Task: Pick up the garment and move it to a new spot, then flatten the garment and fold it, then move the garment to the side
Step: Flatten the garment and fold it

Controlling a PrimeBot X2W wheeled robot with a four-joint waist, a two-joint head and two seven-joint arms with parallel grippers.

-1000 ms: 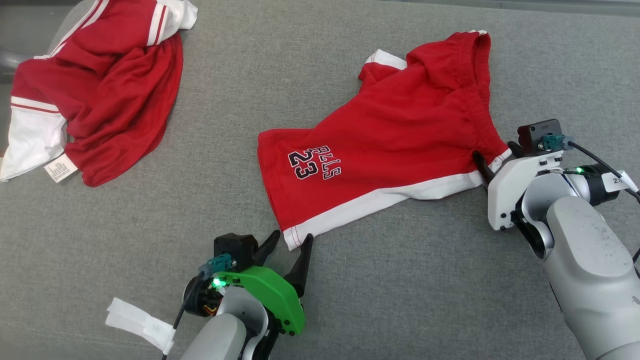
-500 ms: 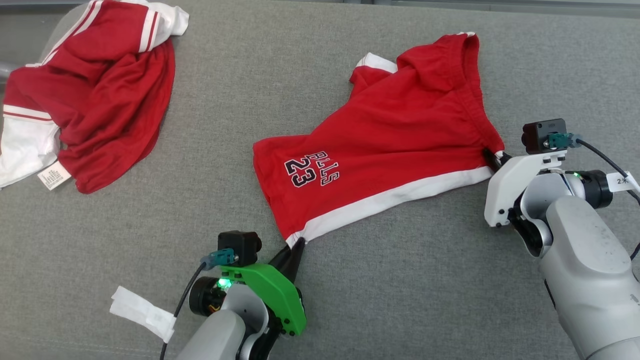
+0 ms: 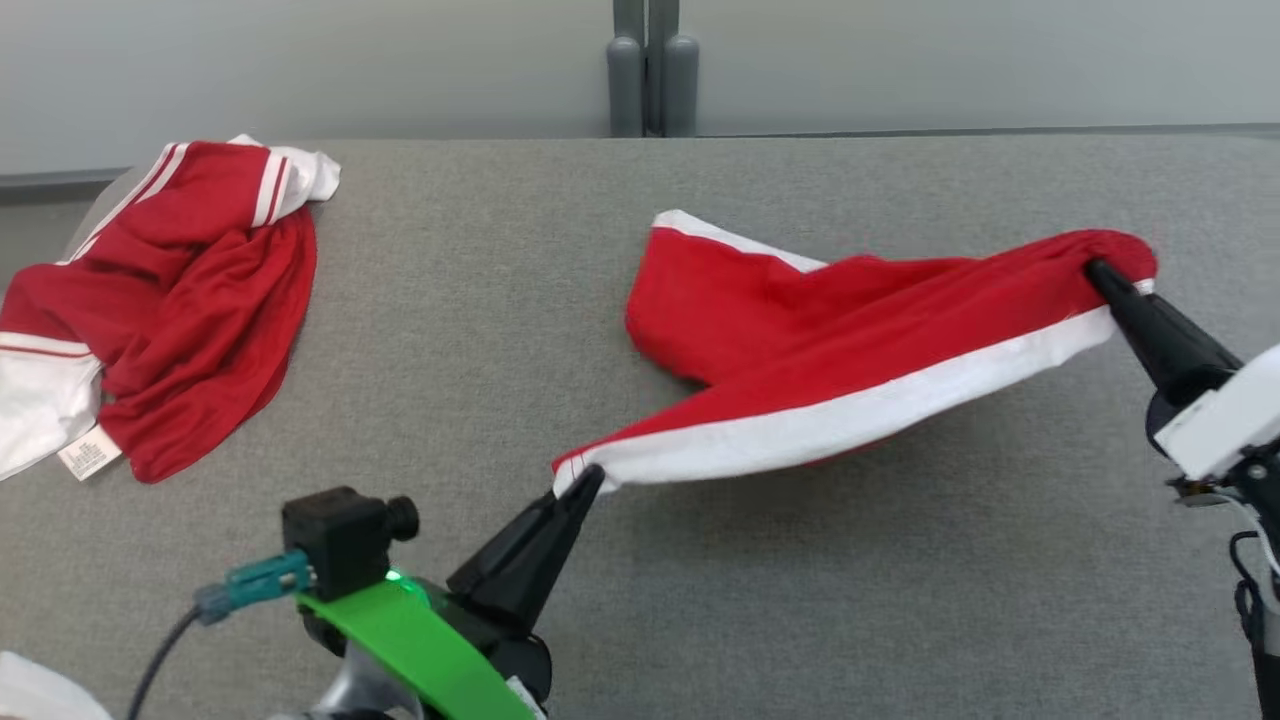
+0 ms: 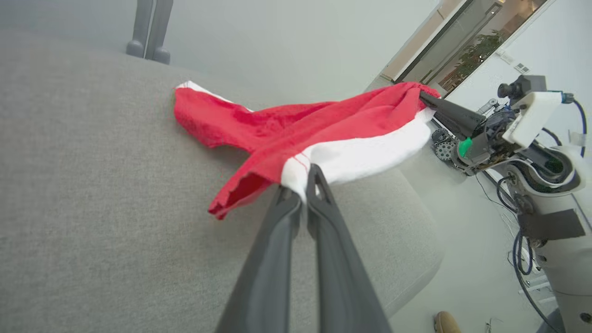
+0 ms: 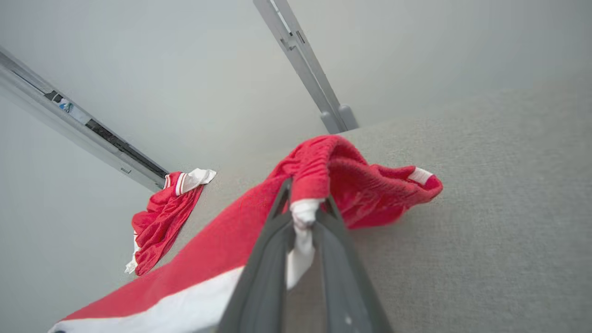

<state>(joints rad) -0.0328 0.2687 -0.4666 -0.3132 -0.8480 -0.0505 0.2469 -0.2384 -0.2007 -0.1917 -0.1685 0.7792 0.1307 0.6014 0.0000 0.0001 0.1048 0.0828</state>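
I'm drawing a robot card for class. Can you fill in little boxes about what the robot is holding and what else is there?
held thing: red shorts with a white stripe
left claw: shut on one corner of the shorts
right claw: shut on the opposite corner
shorts state: stretched between the two claws, near edge lifted, far part resting on the surface
surface: grey fabric
also there: crumpled red and white garment lying at the left, apart from both claws
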